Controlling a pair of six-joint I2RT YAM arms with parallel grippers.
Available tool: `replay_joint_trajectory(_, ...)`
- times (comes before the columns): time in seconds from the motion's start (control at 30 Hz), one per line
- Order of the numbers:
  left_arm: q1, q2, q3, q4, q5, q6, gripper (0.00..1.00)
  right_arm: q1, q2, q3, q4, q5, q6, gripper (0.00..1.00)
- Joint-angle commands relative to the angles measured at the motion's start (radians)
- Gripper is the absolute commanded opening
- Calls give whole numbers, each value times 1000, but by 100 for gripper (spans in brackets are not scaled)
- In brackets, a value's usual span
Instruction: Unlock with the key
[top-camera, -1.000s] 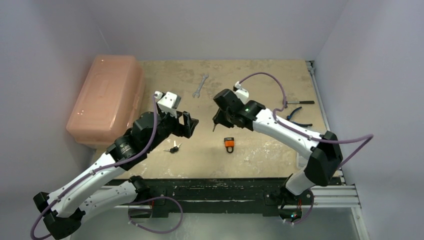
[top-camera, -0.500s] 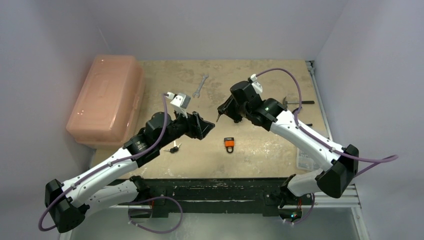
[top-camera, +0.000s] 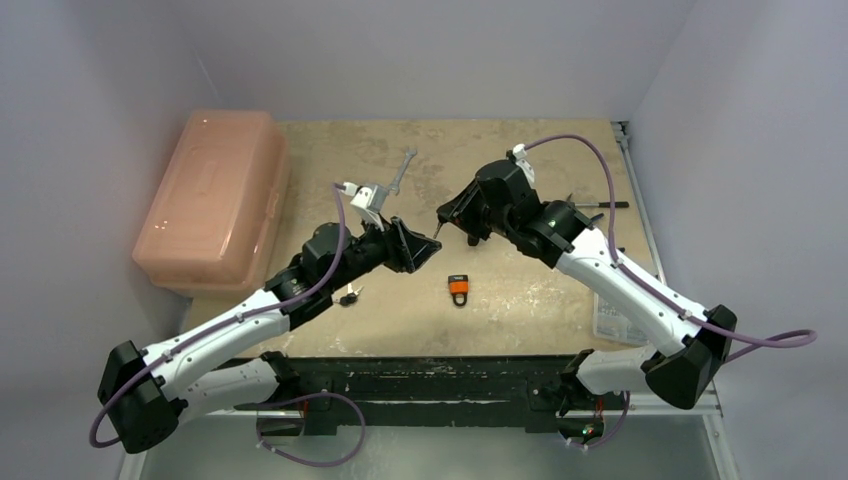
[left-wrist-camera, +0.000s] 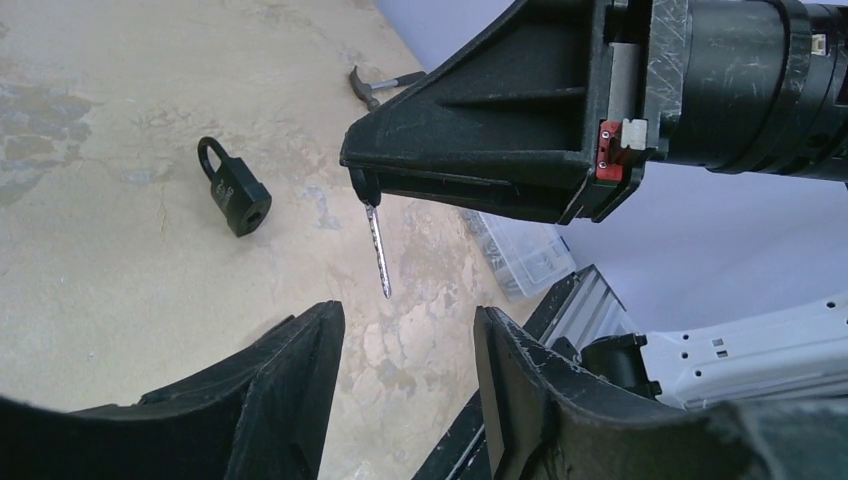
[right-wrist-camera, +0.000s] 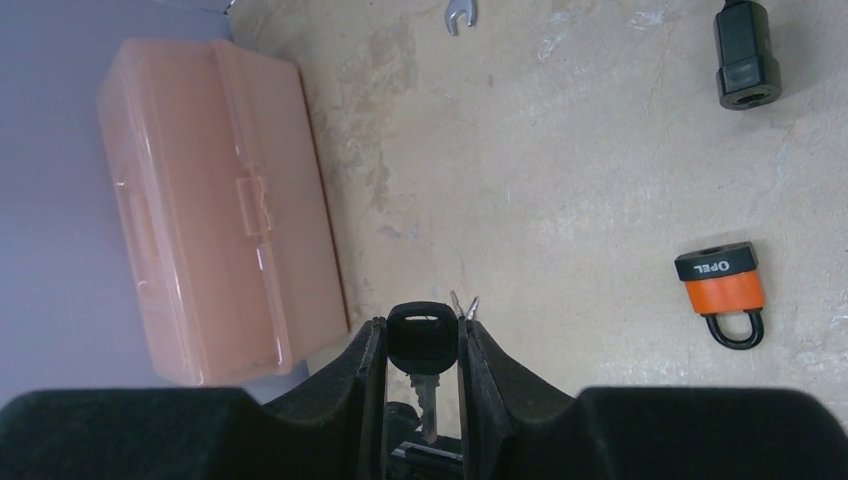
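Observation:
My right gripper (top-camera: 440, 215) is shut on a key with a black head (right-wrist-camera: 422, 338), held above the table. In the left wrist view its silver blade (left-wrist-camera: 378, 250) hangs down from the right gripper's tips. My left gripper (top-camera: 422, 250) is open and empty (left-wrist-camera: 408, 315), just below and beside the key blade, not touching it. An orange padlock (top-camera: 458, 289) lies on the table, also in the right wrist view (right-wrist-camera: 720, 285). A black padlock (right-wrist-camera: 745, 55) lies further off, also in the left wrist view (left-wrist-camera: 235, 190); it is hidden in the top view.
A pink plastic box (top-camera: 215, 195) stands at the left. A spare bunch of keys (top-camera: 348, 297) lies under the left arm. A wrench (top-camera: 400, 170) lies at the back, pliers (top-camera: 592, 226) at the right, a clear parts box (top-camera: 610, 320) near the front right.
My left gripper has reached to the right, up to the right gripper. My right gripper has risen with the key still in it.

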Motion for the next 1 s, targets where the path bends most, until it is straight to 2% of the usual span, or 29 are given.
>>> replay_joint_trajectory(0.0,5,17,-6,114,15,-32,53,-3,-32,-5,33,-8,7,13)
replay_joint_trajectory(0.4,5,93,13,156,-3,-44,39,-3,-53,-18,46,-29,-9,13)
replay_joint_trajectory(0.5,5,100,13,171,-10,-45,28,-3,-60,-29,46,-29,-13,13)
replay_joint_trajectory(0.6,5,110,20,176,-15,-45,1,-4,-70,-48,52,-36,-16,13)
replay_joint_trajectory(0.73,5,115,44,134,-42,-55,0,-3,-103,-97,113,-42,-38,14)
replay_joint_trajectory(0.8,6,102,46,123,-46,-66,0,-3,-128,-121,165,-52,-77,21)
replay_joint_trajectory(0.83,6,94,47,117,-45,-71,0,-3,-137,-129,182,-59,-99,31)
replay_joint_trajectory(0.87,5,86,52,103,-44,-75,0,-5,-144,-136,204,-65,-131,49)
replay_joint_trajectory(0.9,6,77,69,74,-44,-77,0,-4,-152,-141,218,-65,-169,74)
replay_joint_trajectory(0.93,6,68,87,43,-40,-76,0,-3,-163,-147,230,-62,-212,86)
replay_joint_trajectory(0.97,6,52,105,4,-32,-75,0,-3,-175,-160,260,-65,-264,93)
